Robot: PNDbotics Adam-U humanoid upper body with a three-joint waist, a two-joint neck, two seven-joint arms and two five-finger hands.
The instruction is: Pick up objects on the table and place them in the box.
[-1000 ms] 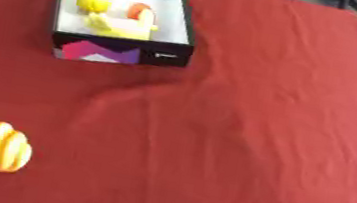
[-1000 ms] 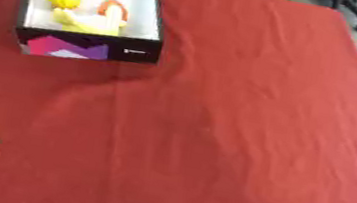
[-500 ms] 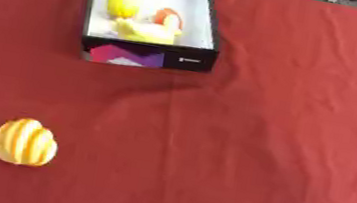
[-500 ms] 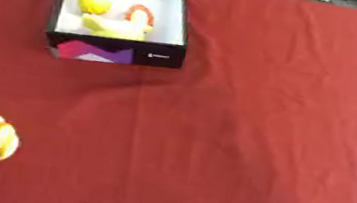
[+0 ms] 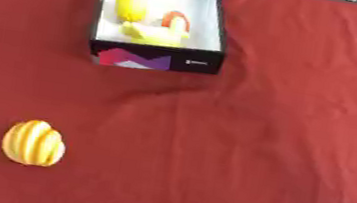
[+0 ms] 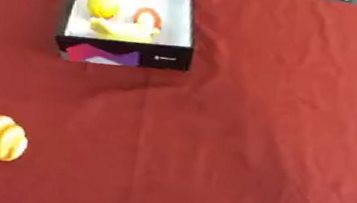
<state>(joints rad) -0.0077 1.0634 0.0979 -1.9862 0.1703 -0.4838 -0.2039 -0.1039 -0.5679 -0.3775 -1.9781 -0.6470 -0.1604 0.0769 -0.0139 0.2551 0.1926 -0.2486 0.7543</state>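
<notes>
Red cloth is covering the whole table and wrinkling a little through the middle. Going from the left, a yellow ridged object with orange stripes is lying alone on the cloth near the lower left corner, well apart from everything else and not yet picked up. Farther along, toward the top, a black box with a white inside is sitting open, and it is already holding a few things: a yellow rounded piece, a pale yellow piece below it, and a small red curved piece beside them. Right of the box only bare cloth is showing. Neither hand is appearing in either view, so their fingers cannot be judged. Going by this, most of the job is looking done, with the striped object seemingly the last thing waiting to go in.
</notes>
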